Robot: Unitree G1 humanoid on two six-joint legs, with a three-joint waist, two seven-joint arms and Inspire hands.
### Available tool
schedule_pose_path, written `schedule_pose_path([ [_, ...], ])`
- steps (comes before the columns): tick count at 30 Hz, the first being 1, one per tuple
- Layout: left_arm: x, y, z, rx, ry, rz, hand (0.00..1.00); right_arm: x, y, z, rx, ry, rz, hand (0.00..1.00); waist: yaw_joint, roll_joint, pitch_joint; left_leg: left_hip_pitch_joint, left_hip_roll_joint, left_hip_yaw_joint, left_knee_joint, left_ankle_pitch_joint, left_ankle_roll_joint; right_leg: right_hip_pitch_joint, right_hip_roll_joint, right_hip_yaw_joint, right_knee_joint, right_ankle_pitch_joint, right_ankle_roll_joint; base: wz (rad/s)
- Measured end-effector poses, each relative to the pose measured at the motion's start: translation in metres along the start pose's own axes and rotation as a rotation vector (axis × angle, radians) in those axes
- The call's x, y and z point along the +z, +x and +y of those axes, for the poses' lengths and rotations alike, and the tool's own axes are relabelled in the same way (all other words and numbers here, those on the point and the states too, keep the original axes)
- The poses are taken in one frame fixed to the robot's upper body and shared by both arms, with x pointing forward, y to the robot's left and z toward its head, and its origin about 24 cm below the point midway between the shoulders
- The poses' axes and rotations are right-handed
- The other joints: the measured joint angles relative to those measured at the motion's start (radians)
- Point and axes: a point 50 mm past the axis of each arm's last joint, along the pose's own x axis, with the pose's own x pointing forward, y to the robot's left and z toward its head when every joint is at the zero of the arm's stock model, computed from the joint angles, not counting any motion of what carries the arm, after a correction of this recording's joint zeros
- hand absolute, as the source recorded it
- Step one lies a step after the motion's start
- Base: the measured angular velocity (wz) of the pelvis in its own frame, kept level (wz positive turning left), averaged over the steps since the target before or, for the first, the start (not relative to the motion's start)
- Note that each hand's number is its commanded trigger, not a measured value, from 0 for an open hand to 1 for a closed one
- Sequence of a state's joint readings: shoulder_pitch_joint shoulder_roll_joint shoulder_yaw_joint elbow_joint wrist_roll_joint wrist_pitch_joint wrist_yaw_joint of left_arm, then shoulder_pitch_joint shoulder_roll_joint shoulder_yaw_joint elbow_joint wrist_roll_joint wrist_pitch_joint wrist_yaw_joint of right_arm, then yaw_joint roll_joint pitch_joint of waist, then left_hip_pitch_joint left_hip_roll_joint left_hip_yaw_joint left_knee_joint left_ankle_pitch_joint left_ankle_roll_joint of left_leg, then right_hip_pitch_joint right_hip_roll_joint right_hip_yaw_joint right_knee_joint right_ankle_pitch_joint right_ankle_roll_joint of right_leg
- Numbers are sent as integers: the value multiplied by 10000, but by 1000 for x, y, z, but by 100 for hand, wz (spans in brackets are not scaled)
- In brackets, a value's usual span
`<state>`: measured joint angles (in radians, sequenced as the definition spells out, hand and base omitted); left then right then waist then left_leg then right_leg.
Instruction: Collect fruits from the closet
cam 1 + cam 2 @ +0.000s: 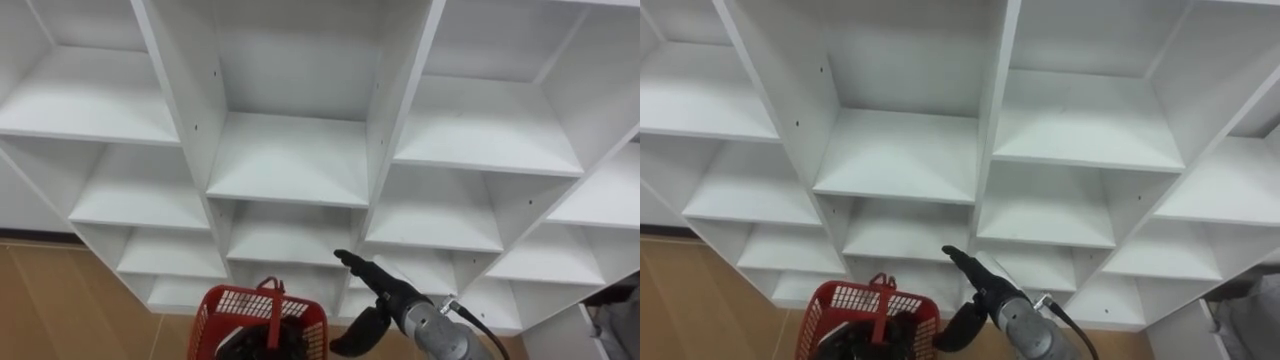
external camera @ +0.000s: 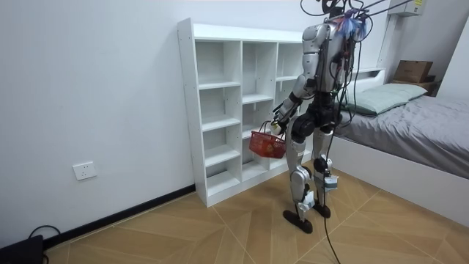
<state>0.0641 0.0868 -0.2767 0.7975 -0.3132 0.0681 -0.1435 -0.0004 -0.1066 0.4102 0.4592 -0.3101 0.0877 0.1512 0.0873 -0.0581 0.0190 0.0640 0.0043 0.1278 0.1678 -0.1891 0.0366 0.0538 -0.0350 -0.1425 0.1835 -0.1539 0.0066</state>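
Stretching my right hand (image 1: pixel 380 285), fingers straight and empty, toward the middle column of the closet (image 1: pixel 290 160), I am gripping the basket (image 1: pixel 250 300) with my left hand (image 2: pixel 277 126), just left of it; where fruit is lying I cannot tell.

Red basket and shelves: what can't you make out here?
Red basket contents: in the eye views the bottom edge cuts it off; in the room view it is too small.
White shelf unit lowest compartments: partly hidden behind the basket and the right hand in the eye views.
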Motion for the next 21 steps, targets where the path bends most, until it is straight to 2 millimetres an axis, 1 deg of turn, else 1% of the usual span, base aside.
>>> schedule_pose_path([
  [3, 0, 0, 2, 81, 11, -8, 100, -1, 0, 0, -158, 82, 29, 0, -22, 56, 35, -10, 2, -5, -9, 0, 0, 0, 1, -16, -15, 0, 0, 0],
  [5, 1, -1, 4, 145, 33, -41, 100, -2, -1, -1, -335, 328, 17, 0, -73, 82, 39, -54, -4, -29, -5, 0, 0, -11, 1, -33, -53, 1, 0, 5],
  [8, 3, -2, 7, 256, 32, -127, 100, -7, -4, -6, -694, 818, 53, 0, -176, 160, -35, -110, -17, -128, 4, 0, -1, -2, -7, -128, -110, 4, -2, 10],
  [10, 4, -3, 12, 438, -157, -197, 100, -13, -6, -14, -1161, 1432, 28, 0, -304, 234, -81, -99, -18, -218, 7, 3, -3, 37, -9, -144, -123, 4, -2, 9],
  [12, 4, -4, 15, 554, -211, -204, 100, -20, -9, -20, -1511, 1921, 203, 0, -318, 283, -68, -7, -14, -215, 8, 3, -4, 154, -6, -179, -150, 4, -2, 0],
  [13, 2, -5, 17, 647, -288, -190, 100, -24, -10, -23, -1765, 2099, 318, 0, -324, 319, -92, 19, -12, -204, 7, 1, -5, 189, -7, -233, -148, 3, -1, 0],
  [16, 0, -6, 20, 848, -486, -188, 100, -32, -15, -31, -2380, 2432, 480, 0, -450, 397, -108, 25, -14, -210, 1, 1, -6, 197, -11, -232, -148, 3, -1, 0],
  [17, -1, -7, 21, 909, -546, -167, 100, -34, -16, -32, -2488, 2512, 523, 0, -486, 416, -110, 38, -13, -209, 1, 1, -6, 211, -11, -220, -146, 3, -1, 0],
  [19, -8, -10, 26, 1169, -730, -5, 100, -43, -22, -32, -2855, 3063, 723, 0, -547, 515, -114, 190, -9, -217, -23, -10, -14, 333, -4, -183, -149, 2, 1, -2],
  [21, -13, -12, 31, 1458, -964, 48, 100, -50, -27, -31, -3150, 3315, 850, 0, -584, 541, -129, 221, -7, -211, -17, -15, -21, 350, 10, -110, -151, 1, 1, -5],
])
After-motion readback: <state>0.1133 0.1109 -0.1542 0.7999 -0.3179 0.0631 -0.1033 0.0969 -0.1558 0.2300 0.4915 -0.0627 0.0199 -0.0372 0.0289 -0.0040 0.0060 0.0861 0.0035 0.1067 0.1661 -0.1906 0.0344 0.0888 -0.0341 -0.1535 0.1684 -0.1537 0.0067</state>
